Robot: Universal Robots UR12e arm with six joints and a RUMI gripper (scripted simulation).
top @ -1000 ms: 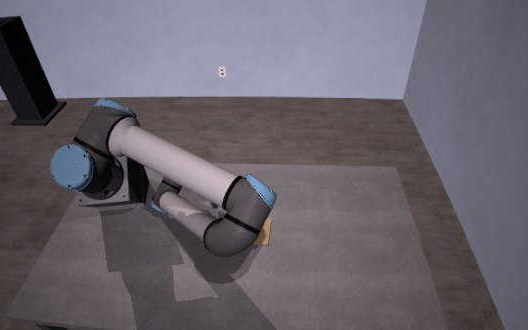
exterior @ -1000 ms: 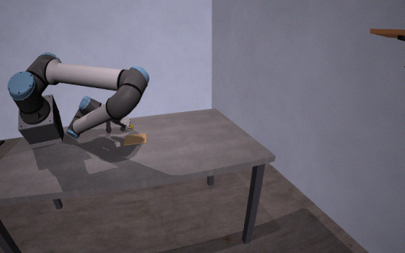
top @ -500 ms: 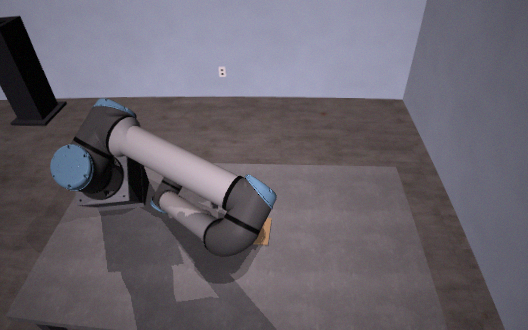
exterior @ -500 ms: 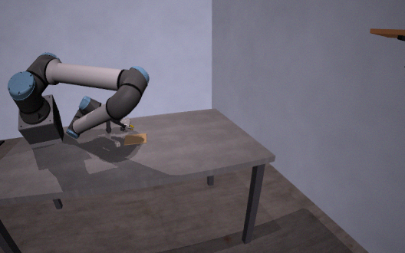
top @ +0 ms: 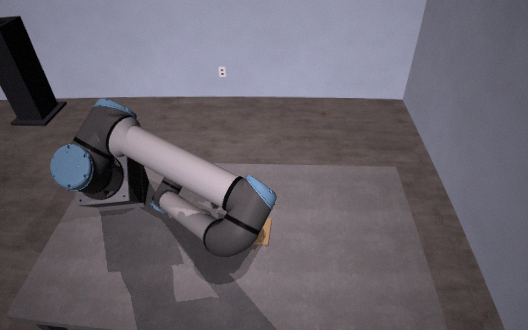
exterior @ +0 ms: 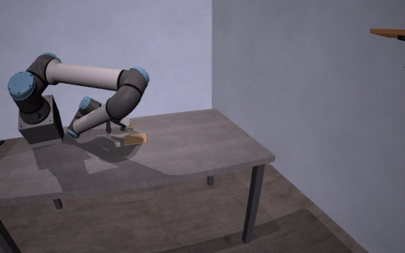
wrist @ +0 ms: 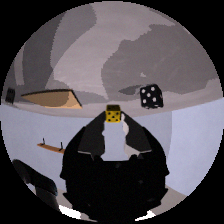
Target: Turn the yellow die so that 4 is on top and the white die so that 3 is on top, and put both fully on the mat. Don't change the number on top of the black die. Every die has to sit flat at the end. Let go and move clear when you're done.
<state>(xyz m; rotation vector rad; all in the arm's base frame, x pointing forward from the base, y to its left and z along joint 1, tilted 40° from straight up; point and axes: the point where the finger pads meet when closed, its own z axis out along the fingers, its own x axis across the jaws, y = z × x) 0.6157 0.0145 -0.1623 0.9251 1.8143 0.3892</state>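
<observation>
Clamped between the two dark fingers of the gripper (wrist: 114,120) is the yellow die (wrist: 113,114), held at the fingertips with a dotted face turned toward the wrist camera; the exact count of dots on that face is too small to read. From the wrist view the picture is upside down, with the grey table (wrist: 150,50) filling the upper part. The black die (wrist: 151,96) sits on the table just beyond and to one side of the held die, showing white dots, apart from the fingers. The tan mat (wrist: 52,98) lies off to the other side, a flat sheet seen edge-on. In the outside view the arm (exterior: 89,77) folds down low over the table (exterior: 208,146), with the gripper (exterior: 128,125) just above the mat (exterior: 136,139) and the yellow die (exterior: 131,126) visible as a tiny bright spot at its tip. A small pale object near the mat's edge may be the white die (exterior: 118,144), resting on the table beside the mat. From the top view the elbow hides nearly everything, leaving only one corner of the mat (top: 265,234) showing.
</observation>
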